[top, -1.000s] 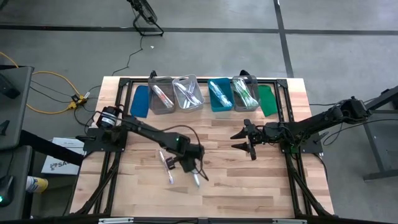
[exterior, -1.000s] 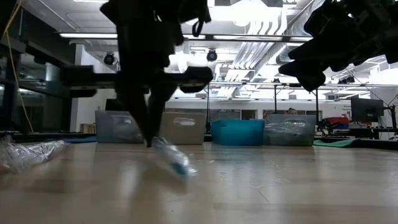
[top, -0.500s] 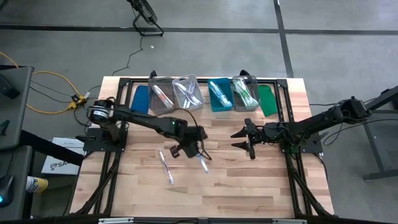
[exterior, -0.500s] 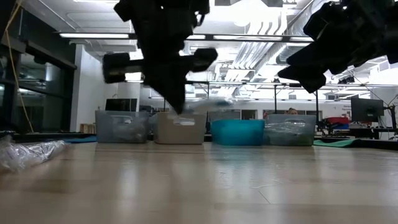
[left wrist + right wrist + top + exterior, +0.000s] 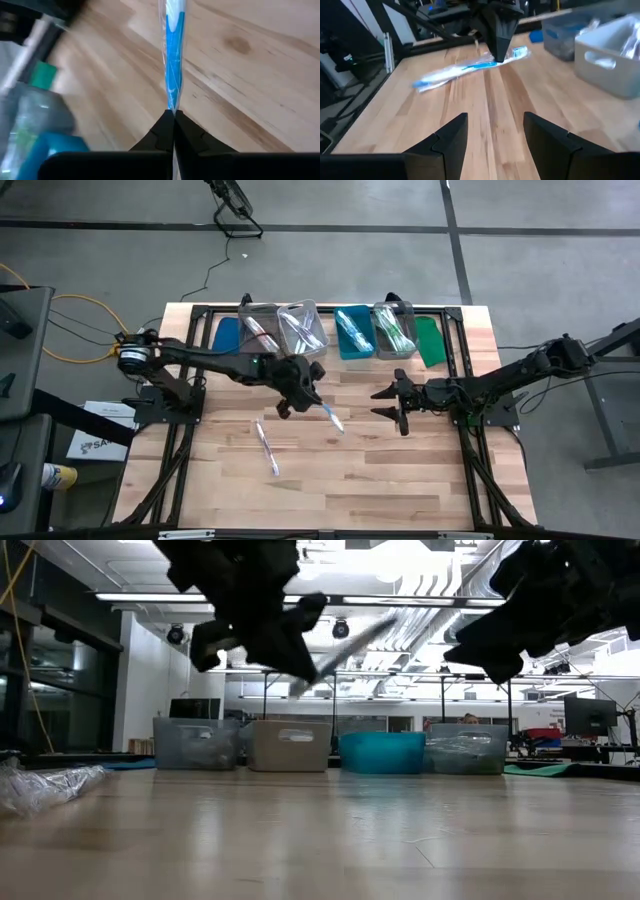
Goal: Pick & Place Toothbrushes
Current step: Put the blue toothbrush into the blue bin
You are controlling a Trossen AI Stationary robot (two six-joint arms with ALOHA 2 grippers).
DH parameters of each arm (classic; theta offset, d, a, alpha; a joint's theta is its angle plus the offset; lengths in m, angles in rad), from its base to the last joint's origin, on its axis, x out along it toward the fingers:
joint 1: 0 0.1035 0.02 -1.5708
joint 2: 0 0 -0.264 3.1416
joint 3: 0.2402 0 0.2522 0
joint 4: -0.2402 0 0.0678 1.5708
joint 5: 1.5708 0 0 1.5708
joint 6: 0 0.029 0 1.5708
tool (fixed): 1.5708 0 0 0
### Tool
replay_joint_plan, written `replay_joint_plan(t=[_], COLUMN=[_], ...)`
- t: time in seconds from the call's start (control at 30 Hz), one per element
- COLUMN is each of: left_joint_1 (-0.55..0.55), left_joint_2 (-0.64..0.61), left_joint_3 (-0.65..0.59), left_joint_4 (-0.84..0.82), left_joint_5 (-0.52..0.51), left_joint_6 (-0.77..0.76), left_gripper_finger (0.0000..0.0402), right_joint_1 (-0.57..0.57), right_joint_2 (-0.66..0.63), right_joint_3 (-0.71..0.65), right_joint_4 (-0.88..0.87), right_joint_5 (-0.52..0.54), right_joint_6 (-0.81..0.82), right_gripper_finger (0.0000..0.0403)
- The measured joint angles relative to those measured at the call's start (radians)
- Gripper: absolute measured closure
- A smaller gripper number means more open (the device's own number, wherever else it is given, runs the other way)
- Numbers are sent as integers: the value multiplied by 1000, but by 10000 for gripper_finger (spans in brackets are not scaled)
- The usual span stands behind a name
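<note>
Above the wooden table [image 5: 400, 470], just in front of the row of bins, the left gripper [image 5: 305, 395] hangs in the air with its fingers pressed together on one end of a blue-and-white toothbrush [image 5: 331, 418]. The left wrist view shows the blue handle [image 5: 173, 75] sticking straight out from the fingertips, wrapped in clear film. Seen from the low camera, the brush [image 5: 345, 652] slants upward, clear of the tabletop. Behind the left gripper stand four bins against the table's far edge: a grey bin [image 5: 259, 333], a clear bin [image 5: 301, 331], a teal bin [image 5: 353, 333] and another clear bin [image 5: 395, 330], each holding wrapped toothbrushes. A second toothbrush [image 5: 266, 446] lies flat on the table, nearer the front edge than the left gripper and well apart from it. To the right of the held toothbrush, the right gripper [image 5: 390, 406] hovers over the table with its fingers [image 5: 546, 137] spread, holding nothing, pointing toward the left gripper.
</note>
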Motion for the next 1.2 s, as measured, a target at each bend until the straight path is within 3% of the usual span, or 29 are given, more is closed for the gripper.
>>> replay_joint_plan(t=[0.2,0.43,0.57,0.8,1.2], left_joint_1=[30,68,92,127,125], left_joint_2=[-39,-38,-38,-38,-38], left_joint_3=[-56,-65,-65,-65,-65], left_joint_4=[258,418,458,460,441], left_joint_5=[-4,-2,1,50,58], left_joint_6=[-32,-70,-72,-97,-101], left_gripper_finger=[402,402,402,402,402], right_joint_1=[46,67,67,47,11], right_joint_2=[46,211,329,484,517], right_joint_3=[1,5,24,139,229], right_joint_4=[87,401,571,671,706], right_joint_5=[112,244,287,389,379], right_joint_6=[-94,-259,-365,-523,-537], right_gripper_finger=[217,217,217,217,218])
